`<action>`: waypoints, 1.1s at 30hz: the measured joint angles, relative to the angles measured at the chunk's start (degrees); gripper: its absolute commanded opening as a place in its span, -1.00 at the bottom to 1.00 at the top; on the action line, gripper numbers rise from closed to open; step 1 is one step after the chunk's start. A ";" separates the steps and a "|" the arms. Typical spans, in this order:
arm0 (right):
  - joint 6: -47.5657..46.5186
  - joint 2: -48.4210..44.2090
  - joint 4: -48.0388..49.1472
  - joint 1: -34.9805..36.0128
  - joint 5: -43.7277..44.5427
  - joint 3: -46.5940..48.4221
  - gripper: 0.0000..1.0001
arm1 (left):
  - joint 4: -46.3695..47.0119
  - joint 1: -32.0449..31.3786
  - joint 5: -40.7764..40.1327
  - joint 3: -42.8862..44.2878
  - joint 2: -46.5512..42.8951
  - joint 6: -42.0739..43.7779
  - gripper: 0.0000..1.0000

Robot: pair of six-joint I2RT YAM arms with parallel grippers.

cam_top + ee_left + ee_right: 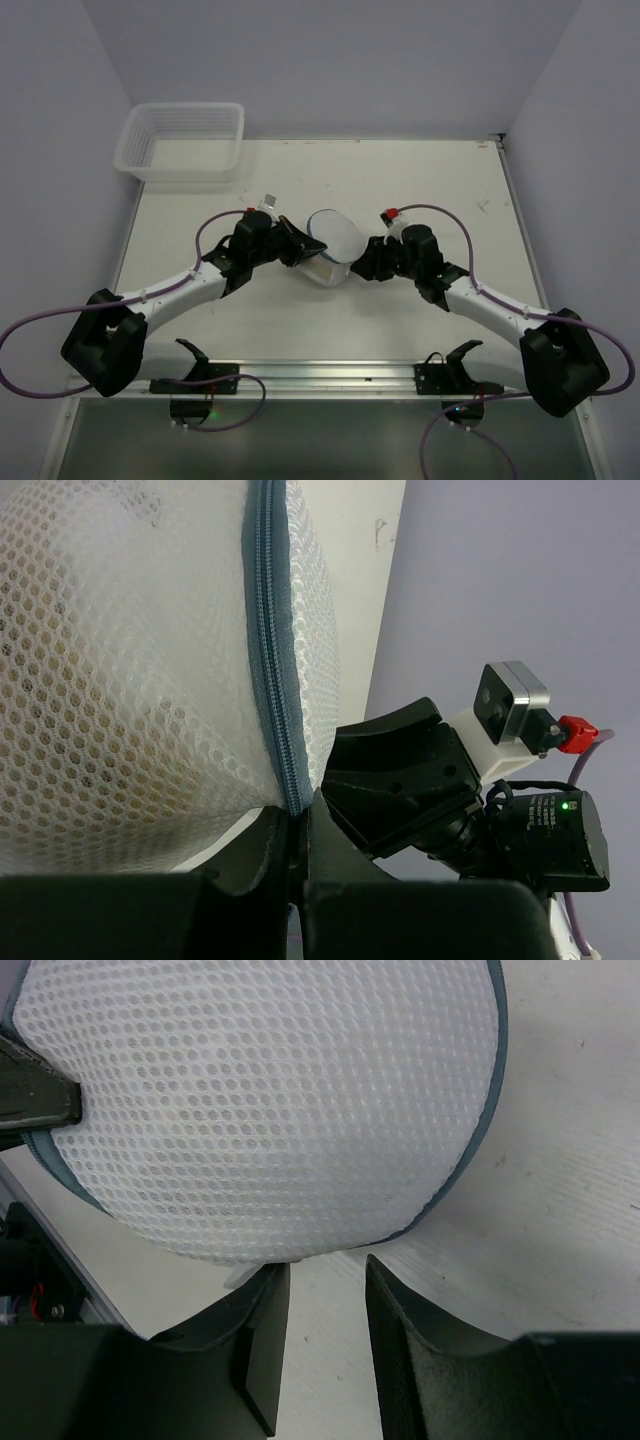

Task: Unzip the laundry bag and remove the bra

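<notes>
The laundry bag (333, 243), a round white mesh case with a grey-blue zip rim, is held tilted above the table between my two grippers. My left gripper (299, 247) is shut on the bag's rim; in the left wrist view (293, 815) the jaws pinch the grey-blue zip (270, 670) at its lower end. My right gripper (361, 263) is open and empty, just short of the bag's right side; in the right wrist view (325, 1285) the mesh dome (270, 1100) sits just above the fingertips. A beige tint shows through the mesh (100, 780); the bra itself is hidden. The zip looks closed.
A white latticed plastic basket (185, 140) stands at the table's back left corner. The right arm's wrist and camera (500, 750) sit close beside the bag. The table's right edge (520, 220) runs along a wall.
</notes>
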 measured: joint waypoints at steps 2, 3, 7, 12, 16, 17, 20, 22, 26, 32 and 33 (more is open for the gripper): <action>-0.52 0.02 0.44 0.44 0.00 0.31 -0.22 | 0.00 0.13 0.20 0.00 0.00 -0.02 -1.00; -0.74 0.04 0.57 0.66 -0.02 0.46 -0.21 | 0.00 0.15 0.26 0.00 0.00 0.00 -1.00; -1.42 0.09 0.68 1.29 -0.02 1.09 -0.19 | 0.00 0.31 0.46 0.00 0.00 0.00 -1.00; -2.03 0.48 1.01 1.68 0.02 1.42 -0.21 | 0.02 0.31 0.61 0.00 0.00 0.02 -1.00; -2.43 1.14 1.05 1.73 0.17 1.79 -0.48 | 0.00 0.33 0.63 0.00 0.00 0.15 -1.00; -2.58 1.14 1.05 1.75 0.26 1.84 -0.49 | 0.02 0.33 0.63 0.00 0.00 0.15 -1.00; -3.08 1.11 1.05 1.81 0.76 1.95 -0.80 | 0.00 0.57 0.66 0.00 0.00 0.22 -1.00; -3.23 1.03 0.96 1.90 1.42 1.95 -1.00 | -0.07 0.87 0.74 0.00 -0.02 0.39 -1.00; -3.17 -0.48 0.48 2.05 2.82 1.92 -1.00 | -0.85 2.69 1.62 -0.02 -0.68 0.70 -1.00; -3.17 -4.98 -0.81 2.10 5.88 1.92 -1.00 | -3.02 7.30 4.96 -0.11 -2.54 5.09 -1.00; -3.17 -5.46 -1.16 2.10 6.27 1.92 -1.00 | -3.54 7.89 5.66 -0.04 -2.49 6.43 -1.00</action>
